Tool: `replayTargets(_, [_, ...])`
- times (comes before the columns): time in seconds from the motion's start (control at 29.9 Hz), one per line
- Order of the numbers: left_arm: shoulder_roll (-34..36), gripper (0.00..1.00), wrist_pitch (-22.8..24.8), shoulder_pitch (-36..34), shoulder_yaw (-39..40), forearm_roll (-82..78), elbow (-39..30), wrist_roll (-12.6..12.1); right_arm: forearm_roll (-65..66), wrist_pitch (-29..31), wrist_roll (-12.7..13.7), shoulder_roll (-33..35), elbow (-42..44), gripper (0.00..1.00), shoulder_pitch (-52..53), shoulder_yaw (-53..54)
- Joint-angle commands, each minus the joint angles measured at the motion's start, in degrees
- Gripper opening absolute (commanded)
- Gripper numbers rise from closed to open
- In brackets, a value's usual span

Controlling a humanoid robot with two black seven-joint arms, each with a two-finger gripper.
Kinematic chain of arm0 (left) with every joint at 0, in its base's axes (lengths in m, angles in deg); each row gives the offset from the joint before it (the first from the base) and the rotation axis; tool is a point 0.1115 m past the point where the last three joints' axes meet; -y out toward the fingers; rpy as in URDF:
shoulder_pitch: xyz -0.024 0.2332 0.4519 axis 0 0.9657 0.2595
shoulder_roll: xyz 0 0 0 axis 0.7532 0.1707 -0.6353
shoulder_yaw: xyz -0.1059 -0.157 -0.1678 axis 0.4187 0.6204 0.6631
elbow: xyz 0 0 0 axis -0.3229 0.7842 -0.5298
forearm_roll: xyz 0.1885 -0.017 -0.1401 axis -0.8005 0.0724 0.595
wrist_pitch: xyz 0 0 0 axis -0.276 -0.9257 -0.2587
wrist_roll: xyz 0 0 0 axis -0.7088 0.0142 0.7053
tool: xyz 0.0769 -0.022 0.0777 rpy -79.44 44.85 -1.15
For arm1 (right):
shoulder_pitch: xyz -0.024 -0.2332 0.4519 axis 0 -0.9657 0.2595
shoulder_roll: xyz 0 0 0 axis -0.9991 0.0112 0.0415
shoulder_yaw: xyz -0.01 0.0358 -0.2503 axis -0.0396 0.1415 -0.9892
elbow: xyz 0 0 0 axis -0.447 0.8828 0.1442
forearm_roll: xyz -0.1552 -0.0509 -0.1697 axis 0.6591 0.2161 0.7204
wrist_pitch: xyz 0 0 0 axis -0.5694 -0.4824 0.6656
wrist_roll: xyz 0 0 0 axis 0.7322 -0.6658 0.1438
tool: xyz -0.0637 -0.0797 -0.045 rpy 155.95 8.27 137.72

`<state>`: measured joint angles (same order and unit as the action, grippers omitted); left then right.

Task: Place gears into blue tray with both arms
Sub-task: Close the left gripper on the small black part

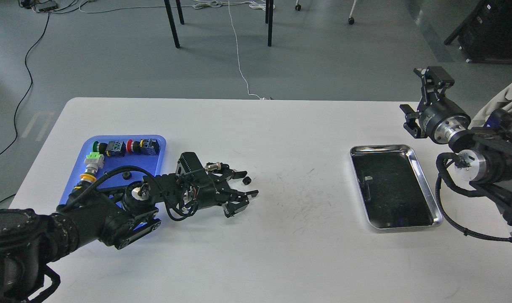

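Now we reach with our left tool, fingers spread around a gear on the surface, right of the blue tray. Next: pinch, lift, carry left. Our right tool hangs spread, idle.

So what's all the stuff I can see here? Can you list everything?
Table: one, white, filling the middle.
Blue tray: one, left side of the table.
Switch parts: several, green, red, yellow and black, along the tray's far and left edges.
Gears: two seen, black; one on the table between the left jaws, one in the blue tray.
Silver tray: one, shiny with dark inside, right side.
Cables: black and white, on the grey floor.
Left gripper: black, jaws open around the table gear.
Right gripper: black, raised beyond the silver tray, jaws open.
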<state>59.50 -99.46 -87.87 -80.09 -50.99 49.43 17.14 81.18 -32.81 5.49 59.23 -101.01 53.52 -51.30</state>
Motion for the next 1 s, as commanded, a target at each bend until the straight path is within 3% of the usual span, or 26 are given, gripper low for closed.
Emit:
replayTargets(0.0, [-1.03, 0.51, -0.2, -0.02, -0.12, 0.0, 1.45, 0.01, 0.1, -0.04, 0.0, 0.14, -0.08, 0.98, 0.01, -0.08])
replayTargets(0.17, [-1.21, 0.47, -0.29, -0.02, -0.99, 0.0, 2.06, 0.01, 0.1, -0.04, -0.09, 0.49, -0.25, 0.98, -0.08, -0.08])
replayTargets(0.23, [-1.12, 0.37, -0.47, -0.11, -1.7, 0.0, 2.24, 0.01, 0.19, -0.04, -0.09, 0.49, -0.25, 0.98, -0.08, -0.08])
replayTargets(0.37, [-1.21, 0.35, -0.64, -0.46, -2.31, 0.0, 3.38, 0.01, 0.19, -0.04, -0.09, 0.32, -0.34, 0.98, -0.17, -0.08])
replayTargets(0.43, [-1.39, 0.27, -0.65, -0.54, -2.49, 0.0, 3.38, 0.01, 0.28, -0.04, -0.09, 0.14, -0.26, 0.98, -0.17, -0.08])
replayTargets(0.6, [-1.47, 0.23, -0.73, -0.63, -2.49, 0.0, 3.73, 0.01, 0.37, -0.04, -0.18, 0.05, -0.25, 0.98, -0.17, -0.08])
replayTargets(0.64, [-1.47, 0.17, -0.73, -0.63, -2.49, 0.0, 3.73, 0.01, 0.37, -0.04, -0.18, 0.05, -0.25, 0.98, -0.17, -0.08])
replayTargets(0.74, [-1.65, 0.09, -0.73, -0.72, -2.49, 0.0, 3.82, 0.01, 0.37, -0.04, -0.18, 0.05, -0.34, 0.98, -0.17, -0.08])
replayTargets(0.97, [-1.39, 0.05, -0.64, -0.63, -2.49, 0.0, 3.21, 0.01, 0.37, -0.04, -0.26, 0.14, -0.43, 0.98, -0.17, -0.08])
